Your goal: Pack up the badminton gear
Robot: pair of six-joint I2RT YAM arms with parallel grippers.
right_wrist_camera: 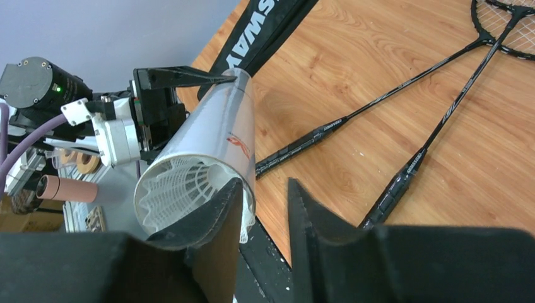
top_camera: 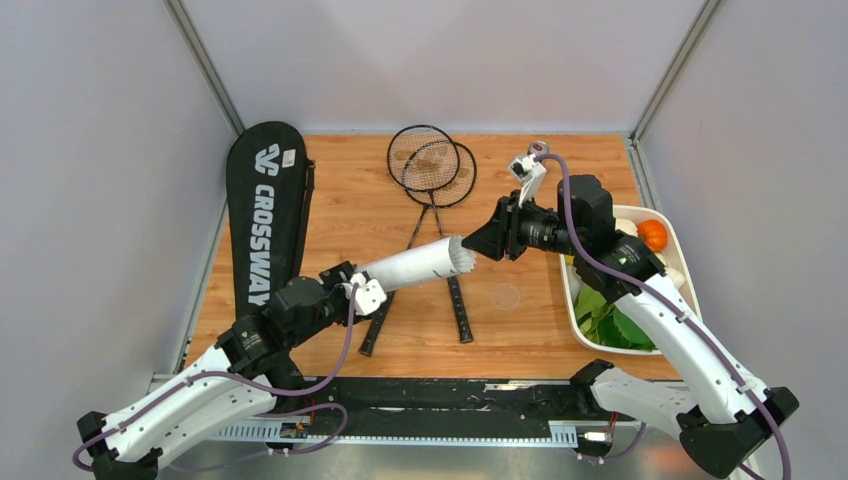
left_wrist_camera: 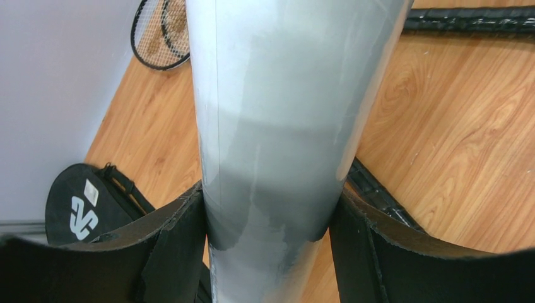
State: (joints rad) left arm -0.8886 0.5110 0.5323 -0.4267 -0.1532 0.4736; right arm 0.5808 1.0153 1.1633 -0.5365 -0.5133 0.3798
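Observation:
My left gripper (top_camera: pixel 352 285) is shut on the white tube (top_camera: pixel 415 265) and holds it tilted above the table, its open mouth toward the right. In the left wrist view the tube (left_wrist_camera: pixel 277 126) fills the space between both fingers. In the right wrist view a white shuttlecock (right_wrist_camera: pixel 176 183) sits inside the tube's mouth. My right gripper (top_camera: pixel 478 243) is at that mouth, jaws apart; one finger (right_wrist_camera: pixel 214 221) lies against the rim and nothing sits between them. Two black rackets (top_camera: pixel 432 165) lie crossed on the table. The black CROSSWAY bag (top_camera: pixel 265 200) lies at the left.
A white tray (top_camera: pixel 572 300) with green leaves and an orange (top_camera: pixel 652 235) stands at the right edge. A small clear round disc (top_camera: pixel 506 296) lies on the wood near the racket handles. Grey walls close in the table on three sides.

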